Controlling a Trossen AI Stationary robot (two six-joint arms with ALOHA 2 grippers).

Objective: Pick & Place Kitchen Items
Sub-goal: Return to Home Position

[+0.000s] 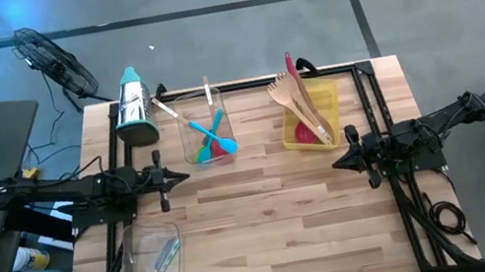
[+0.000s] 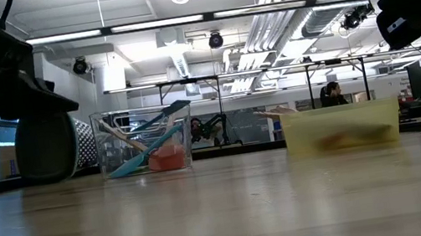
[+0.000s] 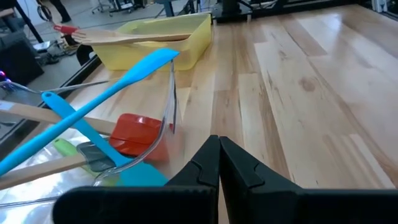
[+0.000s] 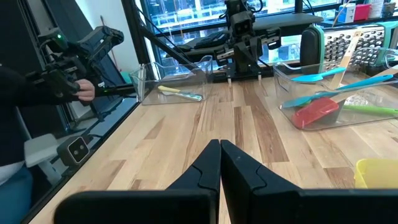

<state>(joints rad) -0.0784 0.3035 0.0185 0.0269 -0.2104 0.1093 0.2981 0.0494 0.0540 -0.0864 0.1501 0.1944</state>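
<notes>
I judge the sorting done: spatulas (image 1: 217,135) in the top clear bin (image 1: 223,109), wooden spoons (image 1: 301,101) in the yellow bin (image 1: 328,101), slim knives (image 1: 160,265) in the clear bin by the left arm (image 1: 141,239) (nothing loose on the surface (image 1: 279,230)). Left pincer (image 1: 173,176) and right pincer (image 1: 339,162) hang closed and empty at opposite sides.

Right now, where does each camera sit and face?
High view: above the table, looking straight down; shows left gripper and right gripper.
Low view: at table-top height, facing the spatula bin and yellow bin; arms enter from above.
Left wrist view: on that wrist, facing the yellow bin; own shut fingers foremost.
Right wrist view: on that wrist, facing the left arm; own shut fingers foremost.
Both wrist views share the spatula bin.
</notes>
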